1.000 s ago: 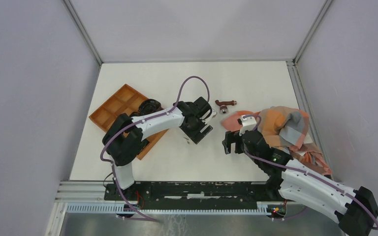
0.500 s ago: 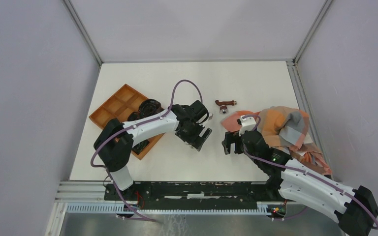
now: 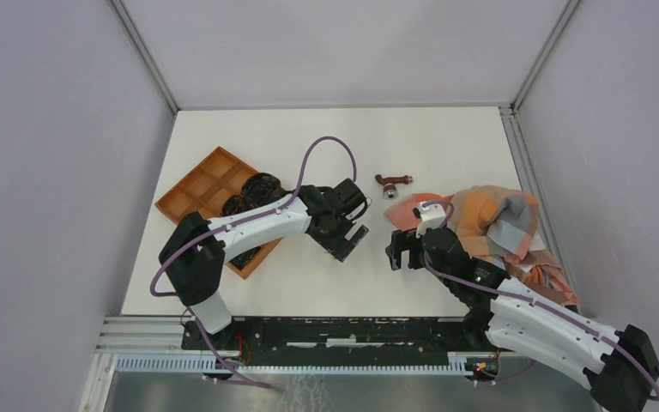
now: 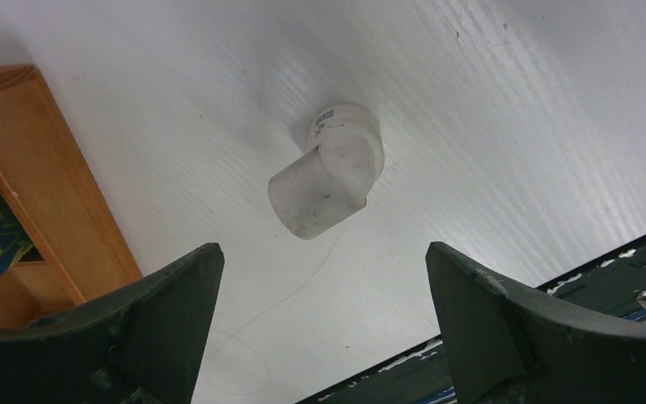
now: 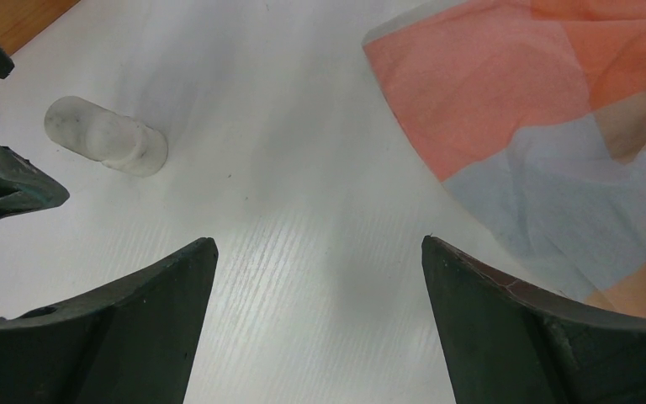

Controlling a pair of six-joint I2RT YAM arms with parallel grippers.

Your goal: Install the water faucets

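Hovering released, my left hand point(image 4: 324, 261) hangs above a white fitting point(image 4: 328, 168) on the table point(image 3: 446, 146); my right hand point(image 5: 320, 252) is released too, the faucet point(image 3: 392, 181) lying at its 12 o'clock.

Reddish-brown faucet point(image 3: 392, 180); orange tray point(image 3: 199, 185); orange-and-grey checked cloth point(image 3: 499, 216).

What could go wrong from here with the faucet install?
1. The white pipe elbow lies loose on its rounded side in front of the open left claw. A closing grip could push it away or turn it.
2. The faucet lies close to the cloth edge, so the open right claw might snag fabric when reaching for it.
3. Both claws hover near each other and could bump.
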